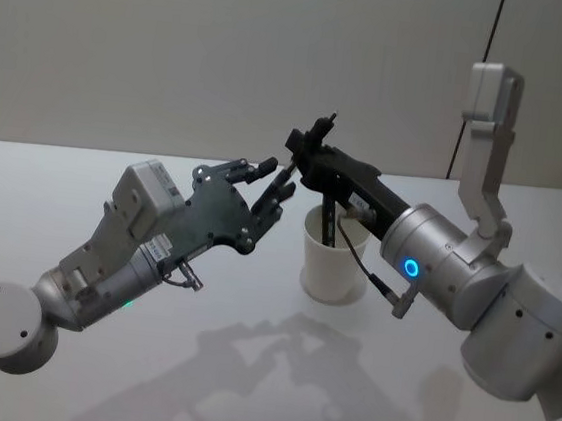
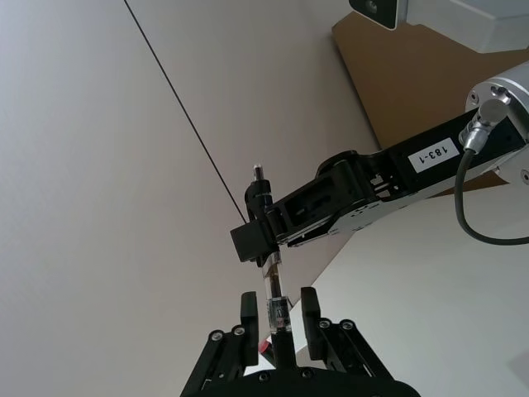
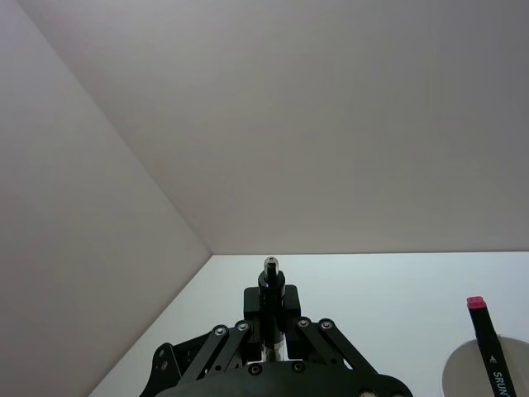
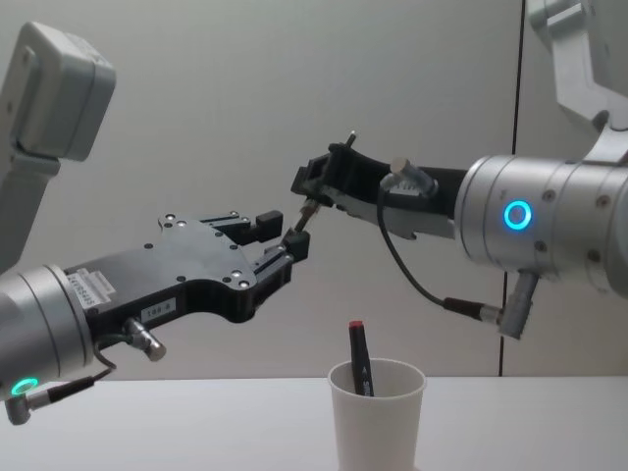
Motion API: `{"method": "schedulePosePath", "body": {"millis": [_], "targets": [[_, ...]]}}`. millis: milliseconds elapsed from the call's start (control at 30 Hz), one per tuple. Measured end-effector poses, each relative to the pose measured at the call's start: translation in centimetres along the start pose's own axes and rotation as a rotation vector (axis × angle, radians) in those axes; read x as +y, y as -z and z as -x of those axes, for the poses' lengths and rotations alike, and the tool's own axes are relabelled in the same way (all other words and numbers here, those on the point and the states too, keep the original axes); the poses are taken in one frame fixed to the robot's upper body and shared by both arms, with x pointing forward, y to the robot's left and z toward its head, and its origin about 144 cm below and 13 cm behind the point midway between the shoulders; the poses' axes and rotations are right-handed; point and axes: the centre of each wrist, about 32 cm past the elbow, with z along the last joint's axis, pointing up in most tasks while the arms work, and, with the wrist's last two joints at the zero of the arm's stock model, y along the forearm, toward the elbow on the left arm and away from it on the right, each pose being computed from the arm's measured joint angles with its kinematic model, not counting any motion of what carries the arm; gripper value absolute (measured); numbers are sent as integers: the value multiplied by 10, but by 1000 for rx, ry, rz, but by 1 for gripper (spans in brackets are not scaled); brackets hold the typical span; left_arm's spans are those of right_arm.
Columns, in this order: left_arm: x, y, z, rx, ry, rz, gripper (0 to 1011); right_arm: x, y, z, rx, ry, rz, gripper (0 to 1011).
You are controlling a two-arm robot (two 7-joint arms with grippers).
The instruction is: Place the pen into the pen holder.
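Right now my right gripper (image 4: 316,188), reaching in from the right of the chest view, is clamped on the pen (image 4: 325,179) high above the table (image 1: 244,368). My left gripper (image 4: 280,234), from the lower left, has its fingers apart around the pen's lower end. Near the frame's bottom stands the pen holder (image 4: 378,427), with a red-capped marker (image 4: 359,358) in it.
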Motion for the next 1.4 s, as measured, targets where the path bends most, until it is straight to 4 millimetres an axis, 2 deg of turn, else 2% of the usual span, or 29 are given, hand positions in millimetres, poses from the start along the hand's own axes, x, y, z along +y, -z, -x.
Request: {"method": "schedulePosePath", "body": {"millis": [33, 67, 133, 167, 233, 333, 600, 767, 1400], "targets": [[0, 0, 0, 0, 0, 0, 315, 0, 0, 0, 0, 0, -1, 145], [0, 0, 0, 0, 0, 0, 381, 0, 0, 0, -1, 0, -1, 145], [0, 0, 0, 0, 0, 0, 439, 0, 0, 0, -1, -1, -3, 145], [0, 0, 0, 0, 0, 0, 439, 0, 0, 0, -1, -1, -3, 145], [0, 0, 0, 0, 0, 0, 540, 0, -1, 0, -2, -2, -5, 145], [0, 0, 0, 0, 0, 0, 600, 0, -1, 1, -3, -2, -8, 145], [0, 0, 0, 0, 0, -1, 873, 0, -2, 1, -5, -4, -16, 145], [0, 0, 0, 0, 0, -2, 995, -1, -2, 1, -6, -3, -19, 146], [0, 0, 0, 0, 0, -2, 1004, -3, 3, 8, -149, 114, -105, 145]]}}
